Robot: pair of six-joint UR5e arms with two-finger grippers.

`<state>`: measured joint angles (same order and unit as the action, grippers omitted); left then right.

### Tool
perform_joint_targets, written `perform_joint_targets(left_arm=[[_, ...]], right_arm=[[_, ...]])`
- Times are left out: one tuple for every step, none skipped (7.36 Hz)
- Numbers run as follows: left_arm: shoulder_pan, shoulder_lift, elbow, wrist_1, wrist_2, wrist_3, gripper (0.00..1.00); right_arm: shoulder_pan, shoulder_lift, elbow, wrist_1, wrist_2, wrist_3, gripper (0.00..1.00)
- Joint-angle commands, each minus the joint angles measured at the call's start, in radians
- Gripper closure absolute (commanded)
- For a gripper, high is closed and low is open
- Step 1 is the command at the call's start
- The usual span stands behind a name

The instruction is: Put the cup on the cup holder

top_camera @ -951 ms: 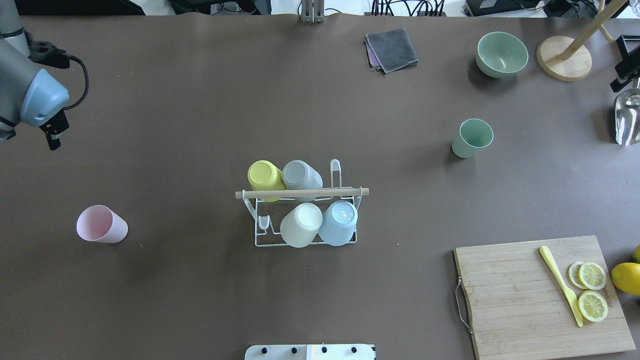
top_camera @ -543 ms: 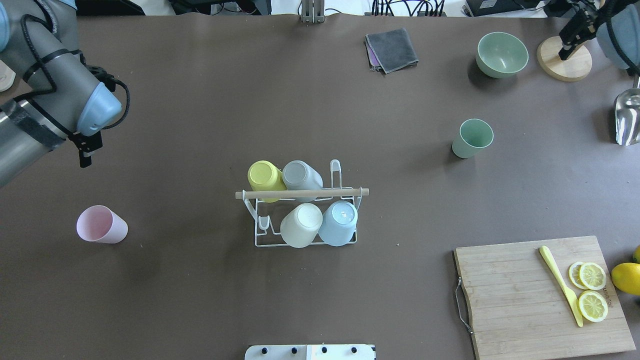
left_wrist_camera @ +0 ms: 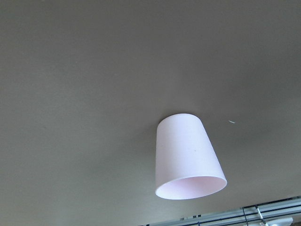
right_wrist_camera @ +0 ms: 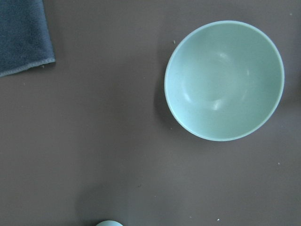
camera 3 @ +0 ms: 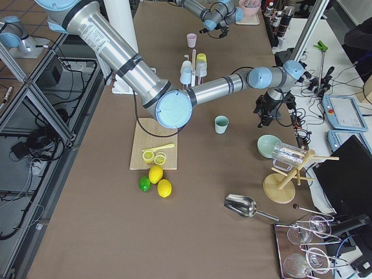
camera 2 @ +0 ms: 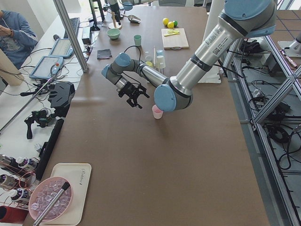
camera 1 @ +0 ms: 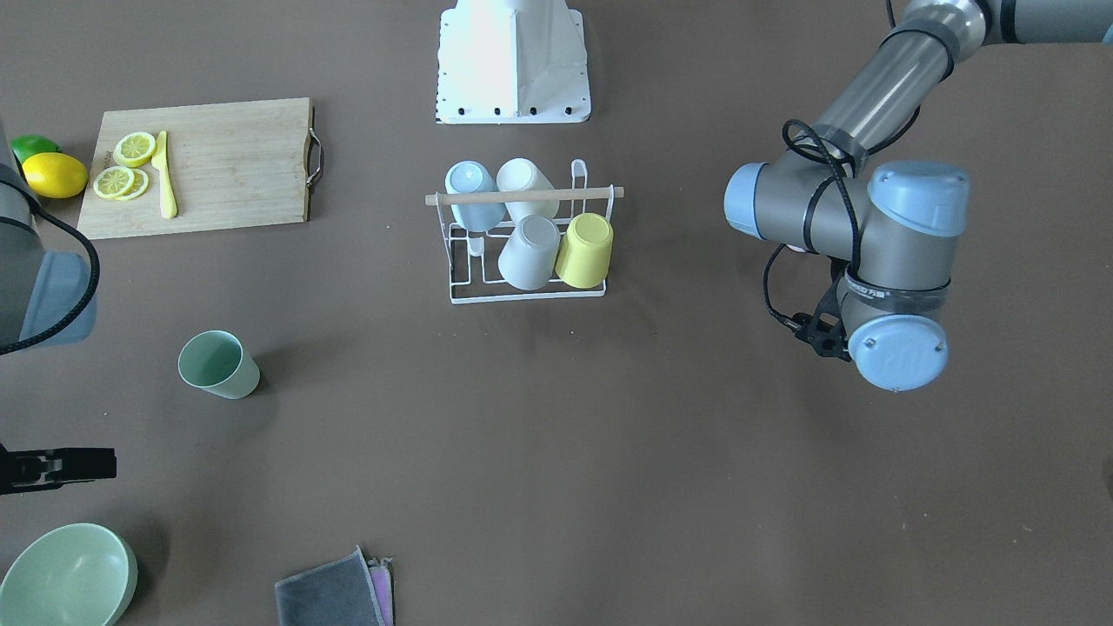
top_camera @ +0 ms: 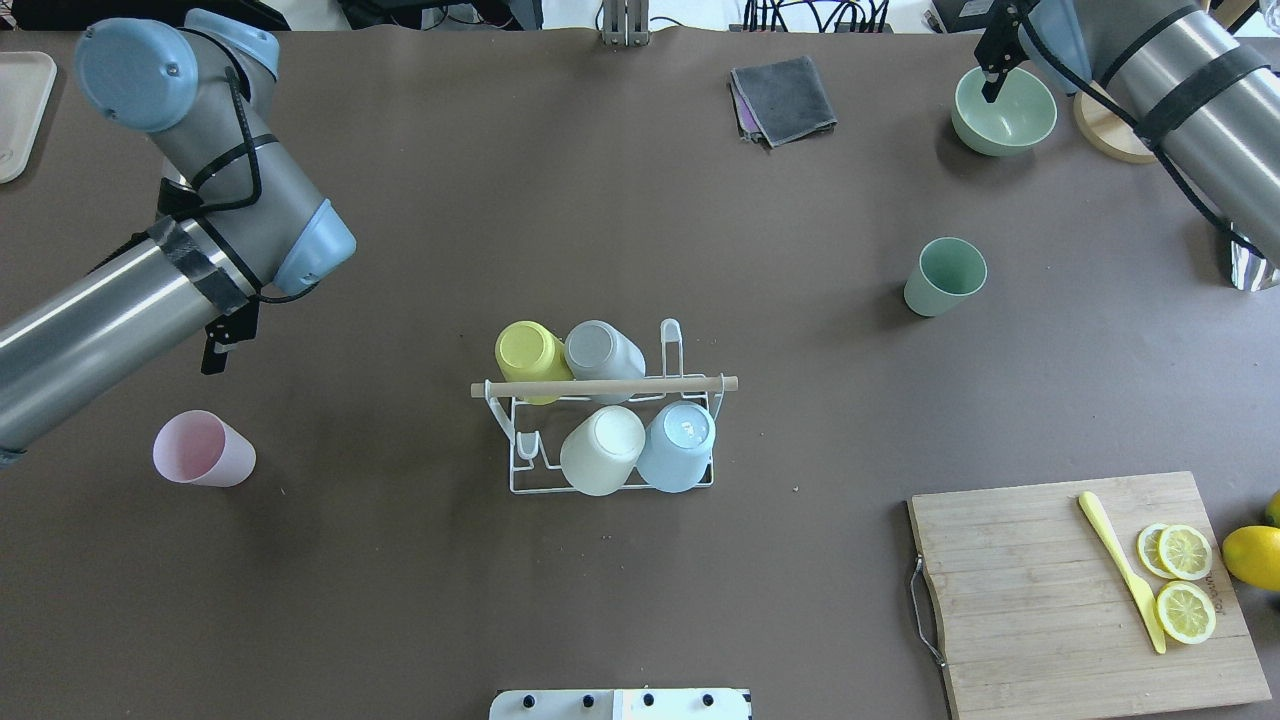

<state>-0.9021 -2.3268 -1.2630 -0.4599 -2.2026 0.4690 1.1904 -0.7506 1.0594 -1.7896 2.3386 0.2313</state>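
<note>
The white wire cup holder (top_camera: 520, 455) with a wooden dowel (top_camera: 605, 386) stands mid-table and carries yellow, grey, white and light blue cups upside down. A pink cup (top_camera: 203, 450) stands upright at the left; it shows in the left wrist view (left_wrist_camera: 186, 157). My left gripper (top_camera: 215, 352) hovers above and just behind it, fingers spread and empty in the exterior left view (camera 2: 135, 96). A green cup (top_camera: 945, 275) stands upright at the right. My right gripper (top_camera: 992, 80) hangs over a green bowl (top_camera: 1005, 110), well behind the green cup; it is open.
A folded grey cloth (top_camera: 785, 98) lies at the back. A wooden cutting board (top_camera: 1060, 600) with lemon slices and a yellow knife (top_camera: 1120, 570) sits front right, a lemon (top_camera: 1255, 555) beside it. A round wooden stand base (top_camera: 1110, 135) and a metal scoop (top_camera: 1250, 270) are at the far right.
The left arm has swung in from the left edge toward the pink cup. The right arm has come in from the right edge to over the green bowl. The cups have not moved.
</note>
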Motion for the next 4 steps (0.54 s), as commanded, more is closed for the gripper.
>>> perform_joint_targets(left_arm=[[0.047, -0.016, 0.057, 0.029, 0.033, 0.008, 0.02], [0.08, -0.023, 0.074, 0.017, 0.053, 0.005, 0.02], [0.087, -0.025, 0.088, -0.011, 0.087, 0.002, 0.02], [0.104, -0.038, 0.114, -0.013, 0.11, -0.027, 0.02]], right_arm=[[-0.06, 0.086, -0.141, 0.003, 0.016, -0.012, 0.0], [-0.084, 0.171, -0.261, 0.001, 0.013, -0.015, 0.0], [-0.103, 0.194, -0.316, 0.002, 0.014, -0.045, 0.0], [-0.109, 0.203, -0.372, 0.001, 0.01, -0.123, 0.0]])
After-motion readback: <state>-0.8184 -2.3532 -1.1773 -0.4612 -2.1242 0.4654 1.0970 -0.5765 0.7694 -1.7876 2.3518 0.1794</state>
